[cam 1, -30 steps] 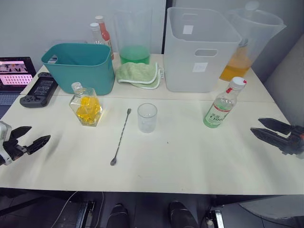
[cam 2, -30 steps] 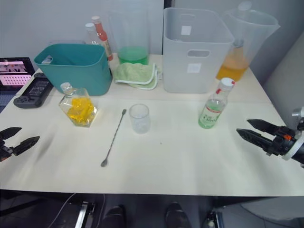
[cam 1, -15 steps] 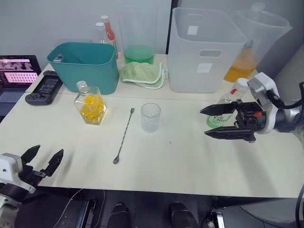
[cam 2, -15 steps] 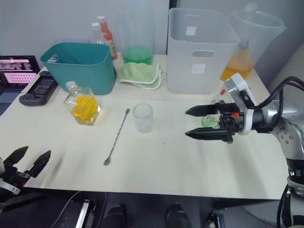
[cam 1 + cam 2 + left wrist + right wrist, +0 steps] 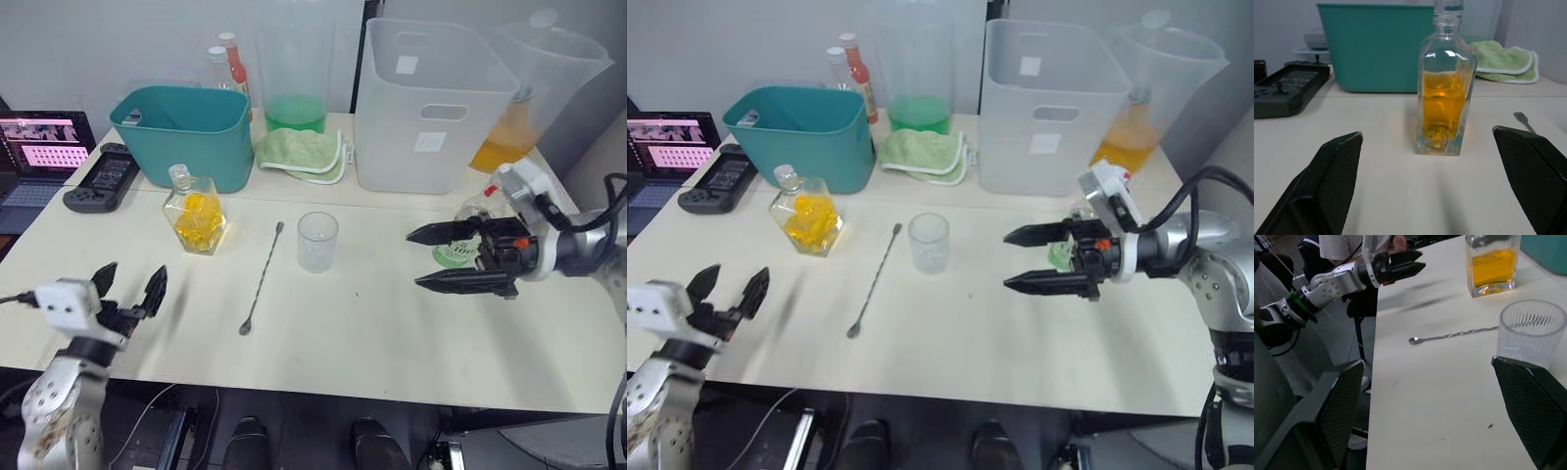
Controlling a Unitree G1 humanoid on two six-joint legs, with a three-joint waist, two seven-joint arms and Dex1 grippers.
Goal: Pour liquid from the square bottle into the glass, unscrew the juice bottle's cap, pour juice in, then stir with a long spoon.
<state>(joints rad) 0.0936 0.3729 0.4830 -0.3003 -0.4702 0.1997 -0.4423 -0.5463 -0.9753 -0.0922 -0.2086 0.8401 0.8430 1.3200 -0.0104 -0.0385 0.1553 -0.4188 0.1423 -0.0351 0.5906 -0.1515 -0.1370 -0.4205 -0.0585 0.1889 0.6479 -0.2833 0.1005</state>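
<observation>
The square bottle (image 5: 196, 213), with yellow-orange liquid, stands on the table's left side in front of the teal bin. The glass (image 5: 317, 242) is at the centre. The long spoon (image 5: 262, 277) lies between them, bowl end toward me. My left gripper (image 5: 132, 279) is open at the front-left edge, pointing at the square bottle (image 5: 1444, 98) from a distance. My right gripper (image 5: 413, 259) is open and empty, its fingers pointing at the glass (image 5: 1530, 335). It stands just in front of the juice bottle (image 5: 453, 255), hiding most of the bottle and its cap.
A teal bin (image 5: 181, 132), green cloth (image 5: 302, 155) and white bin (image 5: 436, 108) line the back. Behind them are pitchers of green (image 5: 292, 69) and orange (image 5: 519, 108) liquid and white-capped bottles (image 5: 230, 64). A controller (image 5: 103, 178) and laptop (image 5: 44, 147) lie far left.
My right gripper has swung in from the right edge to stand in front of the juice bottle. My left gripper has risen and come in toward the table. The camera has shifted.
</observation>
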